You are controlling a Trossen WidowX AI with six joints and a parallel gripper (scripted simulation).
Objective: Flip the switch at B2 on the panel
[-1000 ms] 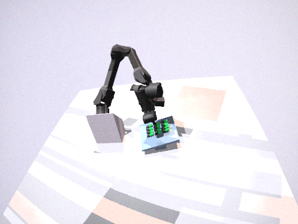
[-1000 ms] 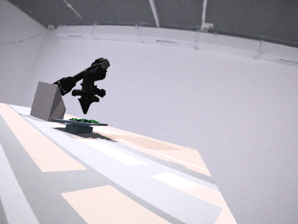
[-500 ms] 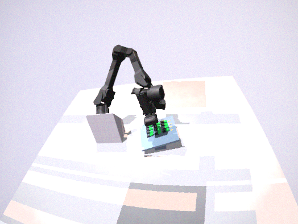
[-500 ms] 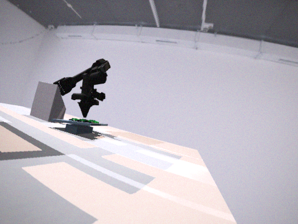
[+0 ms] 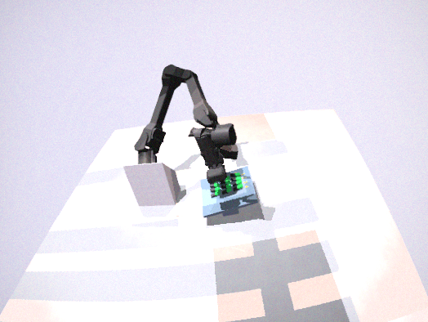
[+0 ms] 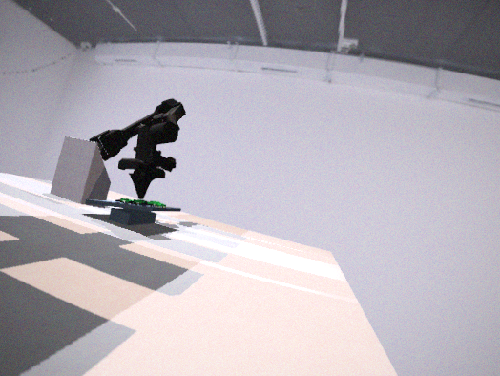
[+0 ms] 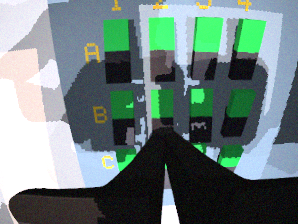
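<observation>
I see the bench [image 5: 122, 245] carrying the arm [image 5: 163, 106], which bends down from its grey block [image 5: 152, 184] near the far left edge. The blue panel [image 5: 250, 204] lies just beside the block, toward the bench's middle. My jaws are clenched on nothing, their tip at the near end of the B2 switch [image 7: 161, 104], second column, middle row.

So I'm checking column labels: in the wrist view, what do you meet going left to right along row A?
Letter A → switch A1 → A2 → A3 → A4, each with its green end farther from the shut gripper.
</observation>
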